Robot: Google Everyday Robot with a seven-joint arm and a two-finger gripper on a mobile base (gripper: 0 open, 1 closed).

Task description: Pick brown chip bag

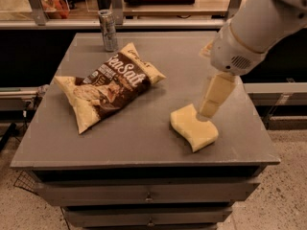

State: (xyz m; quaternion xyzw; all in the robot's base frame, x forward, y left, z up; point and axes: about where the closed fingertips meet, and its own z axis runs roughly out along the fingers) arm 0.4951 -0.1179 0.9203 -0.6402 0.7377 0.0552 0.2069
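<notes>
Counter (144,147) seen from the front and above, with drawers (148,195) below. The bag (109,91) lies flat on the left half of the counter. It is set diagonally, with one cream end toward the front left and the other toward the back centre. A can (108,30) stands upright near the back edge, just beside the bag's rear end. A pale yellow sponge (194,128) lies on the right front part, apart from the bag. The white arm (254,28) enters from the upper right. Its gripper (208,113) points down at the sponge's rear edge, well apart from the bag. Its jaws are spread wide, but whether it touches the sponge cannot be told.
</notes>
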